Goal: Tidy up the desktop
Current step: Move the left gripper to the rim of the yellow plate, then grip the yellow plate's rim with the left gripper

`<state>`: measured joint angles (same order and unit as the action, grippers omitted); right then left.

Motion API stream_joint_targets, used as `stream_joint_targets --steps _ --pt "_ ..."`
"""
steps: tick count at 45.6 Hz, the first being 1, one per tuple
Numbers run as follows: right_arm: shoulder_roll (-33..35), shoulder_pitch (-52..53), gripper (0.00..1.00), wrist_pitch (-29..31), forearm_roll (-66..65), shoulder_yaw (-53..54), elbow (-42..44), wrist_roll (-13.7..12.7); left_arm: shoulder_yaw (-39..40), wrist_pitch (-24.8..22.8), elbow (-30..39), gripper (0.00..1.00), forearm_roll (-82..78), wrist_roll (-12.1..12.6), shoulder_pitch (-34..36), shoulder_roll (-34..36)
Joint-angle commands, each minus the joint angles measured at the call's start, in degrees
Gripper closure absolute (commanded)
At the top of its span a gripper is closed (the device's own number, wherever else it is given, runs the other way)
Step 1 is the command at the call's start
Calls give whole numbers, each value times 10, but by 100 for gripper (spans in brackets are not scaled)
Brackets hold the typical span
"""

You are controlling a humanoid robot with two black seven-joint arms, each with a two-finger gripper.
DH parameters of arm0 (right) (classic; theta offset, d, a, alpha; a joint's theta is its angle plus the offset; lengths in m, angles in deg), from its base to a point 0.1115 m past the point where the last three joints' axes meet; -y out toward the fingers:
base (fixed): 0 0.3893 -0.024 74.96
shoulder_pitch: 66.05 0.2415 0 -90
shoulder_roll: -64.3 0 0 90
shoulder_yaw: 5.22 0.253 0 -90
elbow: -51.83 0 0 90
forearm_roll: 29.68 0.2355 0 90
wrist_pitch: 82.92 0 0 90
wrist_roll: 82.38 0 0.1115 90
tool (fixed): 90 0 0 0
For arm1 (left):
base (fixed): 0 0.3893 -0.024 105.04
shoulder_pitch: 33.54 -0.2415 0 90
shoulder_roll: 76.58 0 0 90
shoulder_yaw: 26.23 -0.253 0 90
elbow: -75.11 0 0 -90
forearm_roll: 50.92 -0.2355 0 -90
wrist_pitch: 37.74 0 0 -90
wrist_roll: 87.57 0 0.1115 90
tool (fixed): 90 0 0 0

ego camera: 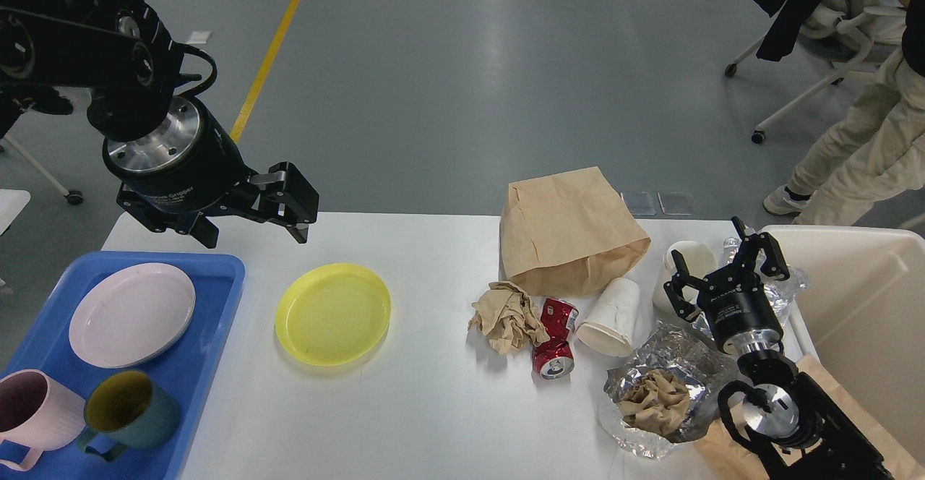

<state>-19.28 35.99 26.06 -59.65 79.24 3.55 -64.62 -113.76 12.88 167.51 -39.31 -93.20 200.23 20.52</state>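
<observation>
Desktop point(433, 408) fills the lower view, white, bearing the clutter. Left gripper point(253, 225) hangs above its far left edge, fingers apart, holding nothing, just beyond the yellow plate point(333, 313). Blue tray point(209, 350) at left holds a pink plate point(132, 314), pink mug point(29, 411) and teal mug point(131, 411). Right gripper point(726, 274) hovers by the cream bin point(860, 321), fingers spread, empty. Nearby: brown paper bag point(571, 230), crumpled paper point(506, 316), crushed red can point(555, 339), tipped white cup point(611, 317), foil wrapper point(665, 386).
</observation>
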Motion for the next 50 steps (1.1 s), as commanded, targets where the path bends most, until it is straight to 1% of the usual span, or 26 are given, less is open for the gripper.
stream_joint_targets --steps 1,7,10,15,19,21,22,24,31,33,35,38,40,41,44,47,50 --pt "0 0 0 0 0 0 -1 0 1 -1 1 4 17 5 -11 12" --pt "0 0 0 0 0 0 -1 0 3 -3 0 4 15 3 -35 26" --pt "0 0 0 0 0 0 -1 0 2 -2 -1 4 13 5 -64 48" --pt "0 0 0 0 0 0 0 0 5 25 -18 4 14 1 -145 94" --pt "0 0 0 0 0 0 -1 0 38 41 -44 4 18 0 -212 111" --pt "0 0 0 0 0 0 -1 0 57 58 -63 4 20 1 -255 117" --pt "0 0 0 0 0 0 -1 0 65 72 -70 4 23 2 -274 119" --pt "0 0 0 0 0 0 0 0 74 116 -81 6 38 5 -314 124" --pt "0 0 0 0 0 0 -1 0 92 312 -108 8 110 12 -434 121" --pt "0 0 0 0 0 0 -1 0 111 359 -125 9 138 21 -468 116" --pt "0 0 0 0 0 0 -1 0 138 392 -144 9 162 42 -501 116" --pt "0 0 0 0 0 0 -1 0 179 406 -179 9 180 90 -541 118" --pt "0 0 0 0 0 0 -1 0 205 406 -204 8 181 111 -567 122" --pt "0 0 0 0 0 0 -1 0 220 406 -215 7 180 115 -580 124" --pt "0 0 0 0 0 0 -1 0 259 405 -242 4 176 116 -624 125" --pt "0 0 0 0 0 0 -1 0 291 404 -263 4 173 115 -660 126" --pt "0 0 0 0 0 0 -1 0 319 403 -285 4 169 115 -679 127"
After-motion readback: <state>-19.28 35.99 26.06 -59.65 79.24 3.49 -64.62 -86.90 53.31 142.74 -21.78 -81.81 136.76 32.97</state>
